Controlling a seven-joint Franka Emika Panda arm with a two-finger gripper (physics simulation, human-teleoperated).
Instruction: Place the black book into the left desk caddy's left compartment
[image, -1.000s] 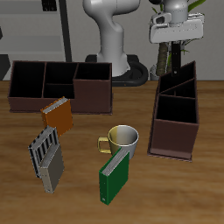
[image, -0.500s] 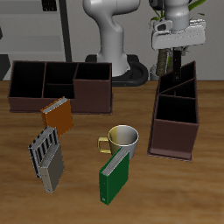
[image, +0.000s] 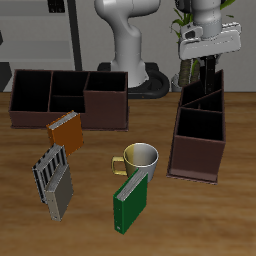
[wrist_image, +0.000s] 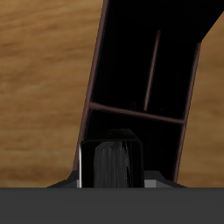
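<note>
One gripper (image: 197, 66) hangs above the far end of the right desk caddy, clamped on one black book (wrist_image: 111, 164) held upright over the caddy's open sections. Well apart, nearer the front: one green book (image: 131, 202), one mug (image: 140, 158), one orange book (image: 67, 132), one wide brown caddy (image: 68, 98).

A simulated office or study desk. A wooden table (image: 90, 235) carries two brown desk caddies (image: 68, 98) (image: 200, 135), several books (image: 131, 201) (image: 66, 131) and a mug (image: 140, 158). A white robot arm (image: 125, 40) stands at the back, with dim shelving (image: 50, 35) behind.
</note>
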